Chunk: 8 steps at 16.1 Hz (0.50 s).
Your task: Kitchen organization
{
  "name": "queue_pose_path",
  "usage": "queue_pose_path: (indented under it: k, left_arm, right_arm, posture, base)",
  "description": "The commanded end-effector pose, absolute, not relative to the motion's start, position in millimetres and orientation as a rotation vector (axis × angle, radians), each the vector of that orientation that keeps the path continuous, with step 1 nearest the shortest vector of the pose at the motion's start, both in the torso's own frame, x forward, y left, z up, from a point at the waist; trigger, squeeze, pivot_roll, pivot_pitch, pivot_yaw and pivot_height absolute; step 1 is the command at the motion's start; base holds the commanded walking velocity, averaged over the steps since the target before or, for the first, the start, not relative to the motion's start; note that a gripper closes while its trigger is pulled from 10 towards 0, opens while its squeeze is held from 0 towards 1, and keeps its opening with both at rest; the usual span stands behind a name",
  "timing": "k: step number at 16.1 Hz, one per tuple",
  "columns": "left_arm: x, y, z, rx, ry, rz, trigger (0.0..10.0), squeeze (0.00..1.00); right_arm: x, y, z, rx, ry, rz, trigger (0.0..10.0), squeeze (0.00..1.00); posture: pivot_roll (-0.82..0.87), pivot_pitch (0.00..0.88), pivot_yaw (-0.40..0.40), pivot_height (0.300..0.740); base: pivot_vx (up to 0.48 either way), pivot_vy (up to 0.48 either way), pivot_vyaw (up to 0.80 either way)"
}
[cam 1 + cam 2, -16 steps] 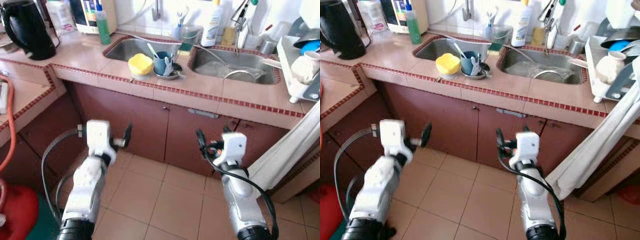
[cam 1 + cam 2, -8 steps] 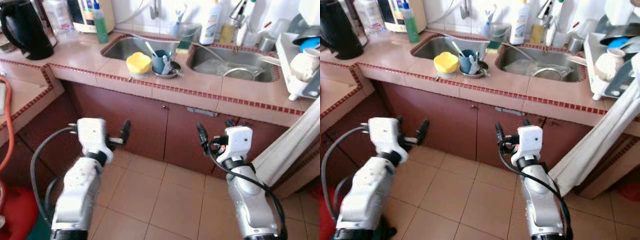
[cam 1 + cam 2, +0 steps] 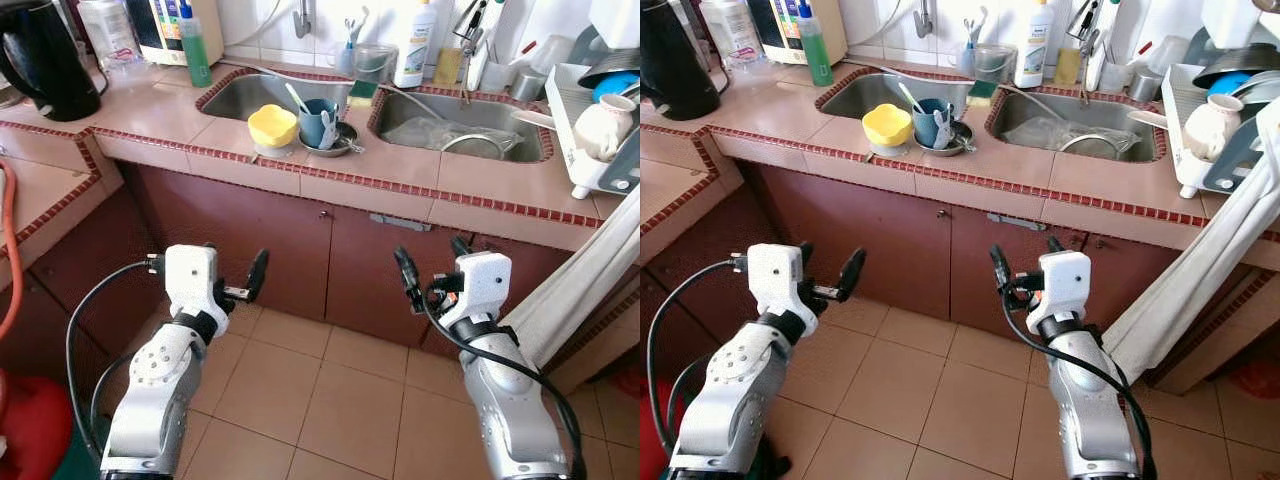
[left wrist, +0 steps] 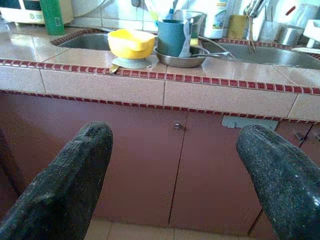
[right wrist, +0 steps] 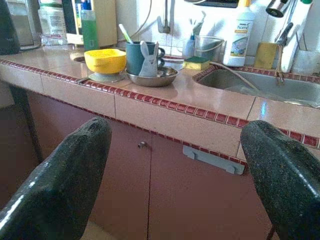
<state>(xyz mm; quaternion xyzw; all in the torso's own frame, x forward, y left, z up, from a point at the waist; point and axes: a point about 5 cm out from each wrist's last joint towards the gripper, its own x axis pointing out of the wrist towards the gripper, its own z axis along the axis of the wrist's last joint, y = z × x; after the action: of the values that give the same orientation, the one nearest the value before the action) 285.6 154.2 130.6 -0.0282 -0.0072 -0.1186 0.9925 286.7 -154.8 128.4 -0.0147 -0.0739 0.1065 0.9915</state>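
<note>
Our left pincer (image 4: 170, 185) and right pincer (image 5: 175, 185) both hang spread and empty before the brown cabinet doors (image 3: 330, 250), below the tiled bench (image 3: 500, 190). On its front edge, in front of the left sink, sit a yellow bowl (image 3: 274, 126) and a blue cup (image 3: 320, 120) on a steel plate (image 5: 152, 77), a toothbrush (image 3: 299, 98) leaning leftward from the cup. Behind stands a white bottle (image 5: 238, 35) marked "home".

A white cloth (image 3: 590, 290) hangs down past the counter's right end. Tan tiles cover the floor (image 3: 340, 400). A red object (image 3: 30, 430), perhaps a bucket, sits low at left, by an orange hose (image 3: 18, 270).
</note>
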Motion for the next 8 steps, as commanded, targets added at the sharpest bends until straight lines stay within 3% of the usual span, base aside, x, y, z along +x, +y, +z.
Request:
queue_pose_path:
  k: [1, 5, 8]
  left_arm:
    - [287.5, 154.9, 139.0, -0.046, -0.037, -0.245, 10.0, 0.00]
    - [290.5, 153.5, 143.0, -0.037, -0.053, -0.257, 10.0, 0.00]
    - [290.4, 152.8, 142.3, -0.035, -0.049, -0.258, 10.0, 0.00]
  right_arm:
    - [285.4, -151.9, 129.1, -0.030, -0.146, 0.230, 10.0, 0.00]
    - [287.2, -151.0, 132.2, -0.035, -0.156, 0.244, 10.0, 0.00]
    - [288.2, -151.1, 131.8, -0.043, -0.151, 0.254, 10.0, 0.00]
  posture:
    - [-0.10, 0.033, 0.019, 0.740]
    - [-0.10, 0.021, 0.017, 0.740]
    - [-0.10, 0.016, 0.015, 0.740]
  base:
    - [0.000, 0.000, 0.00]
    - [0.000, 0.000, 0.00]
    - [0.270, 0.000, 0.00]
